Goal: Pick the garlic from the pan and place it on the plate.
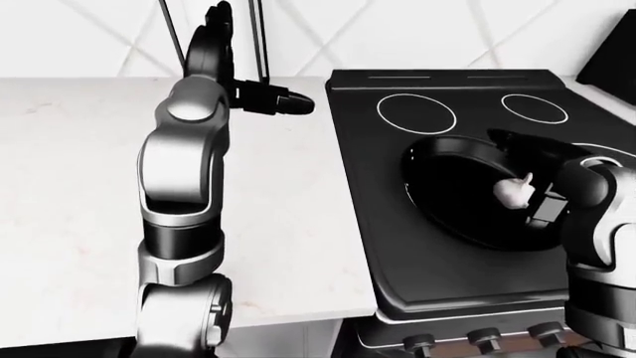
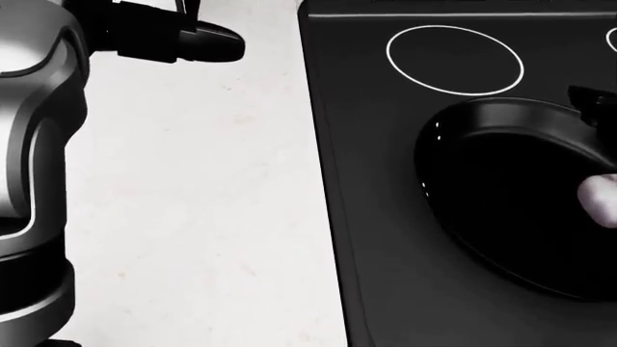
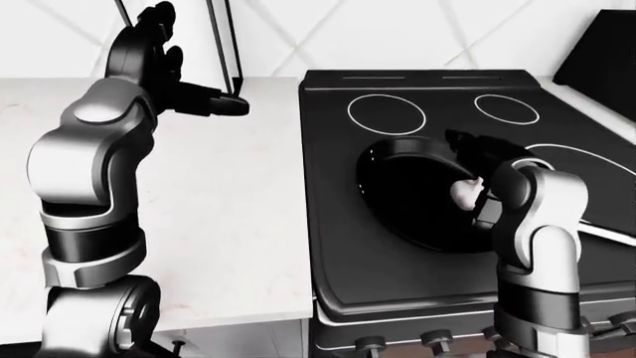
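Observation:
The pale garlic lies in the black pan on the stove, at the right of the eye views; it also shows at the right edge of the head view. My right hand reaches over the pan from the lower right. Its dark fingers stretch past the garlic toward the pan's top rim, and the garlic sits just beside the palm, with no fingers closed round it. My left hand is raised over the white counter at top left, fingers pointing away toward the wall and thumb out to the right, empty. No plate shows.
The black stove has white burner rings above the pan and knobs along its bottom edge. A white counter spreads to its left. A tall pale panel stands by the wall behind my left hand.

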Tool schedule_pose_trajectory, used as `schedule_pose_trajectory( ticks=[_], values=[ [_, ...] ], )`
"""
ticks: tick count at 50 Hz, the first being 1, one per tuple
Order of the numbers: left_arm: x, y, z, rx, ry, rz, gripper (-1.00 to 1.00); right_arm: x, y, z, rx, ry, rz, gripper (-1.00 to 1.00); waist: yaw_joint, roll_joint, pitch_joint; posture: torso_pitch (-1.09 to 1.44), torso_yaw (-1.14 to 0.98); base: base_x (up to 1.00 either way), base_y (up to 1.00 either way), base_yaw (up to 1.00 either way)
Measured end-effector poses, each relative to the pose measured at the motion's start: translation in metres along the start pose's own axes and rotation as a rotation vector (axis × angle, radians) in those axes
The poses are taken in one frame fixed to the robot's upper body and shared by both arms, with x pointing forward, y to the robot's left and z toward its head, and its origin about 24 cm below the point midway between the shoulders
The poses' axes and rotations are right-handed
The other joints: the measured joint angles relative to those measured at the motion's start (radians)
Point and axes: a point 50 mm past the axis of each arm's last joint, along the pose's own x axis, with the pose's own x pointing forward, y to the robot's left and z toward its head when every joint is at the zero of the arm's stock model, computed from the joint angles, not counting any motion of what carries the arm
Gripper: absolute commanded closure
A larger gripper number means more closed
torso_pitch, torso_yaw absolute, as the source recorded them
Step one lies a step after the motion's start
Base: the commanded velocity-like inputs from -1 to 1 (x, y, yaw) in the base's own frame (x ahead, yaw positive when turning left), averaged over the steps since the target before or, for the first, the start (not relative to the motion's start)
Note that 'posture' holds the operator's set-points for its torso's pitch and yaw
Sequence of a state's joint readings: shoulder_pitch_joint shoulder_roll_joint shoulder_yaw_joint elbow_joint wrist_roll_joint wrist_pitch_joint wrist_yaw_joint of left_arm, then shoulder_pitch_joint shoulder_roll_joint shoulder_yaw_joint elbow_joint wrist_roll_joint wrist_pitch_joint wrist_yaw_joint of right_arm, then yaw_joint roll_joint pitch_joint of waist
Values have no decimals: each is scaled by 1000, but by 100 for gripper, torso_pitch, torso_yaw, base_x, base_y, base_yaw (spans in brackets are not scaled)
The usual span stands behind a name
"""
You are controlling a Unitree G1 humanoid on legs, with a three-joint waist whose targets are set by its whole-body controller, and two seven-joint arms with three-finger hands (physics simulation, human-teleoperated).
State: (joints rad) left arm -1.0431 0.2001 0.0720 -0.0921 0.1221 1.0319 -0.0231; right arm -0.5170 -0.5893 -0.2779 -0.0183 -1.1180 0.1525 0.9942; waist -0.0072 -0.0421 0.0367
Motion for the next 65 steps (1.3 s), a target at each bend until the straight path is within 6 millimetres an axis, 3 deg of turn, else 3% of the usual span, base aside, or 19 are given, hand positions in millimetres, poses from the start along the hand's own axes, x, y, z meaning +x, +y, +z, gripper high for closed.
schedule_pose_trajectory(
  ticks=[2, 10, 18, 25, 33, 39, 47, 55, 65],
  values=[
    [0, 0, 0, 1, -1, -1, -100, 0, 0, 0, 0, -1, 3, -76, 0, -1, -1, 0, 0, 0, 0, 0],
    [-2, -2, 2, 1, -10, -7, -100, 0, 1, 0, 0, -3, 7, -84, 0, -5, -2, 0, 0, 0, 0, 0],
    [-2, 1, 2, -1, -5, 5, -100, 1, 1, 0, -5, 4, 6, -68, 0, -10, -4, 0, 0, 0, 0, 0],
    [-3, 1, 3, -1, -8, 1, -100, -1, 3, 2, -4, -3, 26, -10, -3, -16, -6, 0, 0, 0, 0, 0],
    [-5, 1, 6, -1, -16, -3, -100, -1, -1, -1, -7, 18, -33, 41, 4, -14, -3, 0, 0, 0, 0, 0],
    [-7, 2, 7, -3, -18, 3, -100, -1, -1, -1, -6, 15, -35, 100, 9, -16, -7, 0, 0, 0, 0, 0],
    [-6, 1, 4, -1, -9, 2, -100, -1, -1, 1, -8, 3, 5, 100, 6, -17, -9, 0, 0, 0, 0, 0],
    [-8, 0, 8, 1, -20, -5, -100, 0, -7, 5, -8, -10, 10, 100, 3, -3, -2, 0, 0, 0, 0, 0],
    [-8, -2, 9, 4, -20, -10, -100, -6, -35, 14, -8, -29, -43, 100, 3, 15, 6, 0, 0, 0, 0, 0]
  ],
)
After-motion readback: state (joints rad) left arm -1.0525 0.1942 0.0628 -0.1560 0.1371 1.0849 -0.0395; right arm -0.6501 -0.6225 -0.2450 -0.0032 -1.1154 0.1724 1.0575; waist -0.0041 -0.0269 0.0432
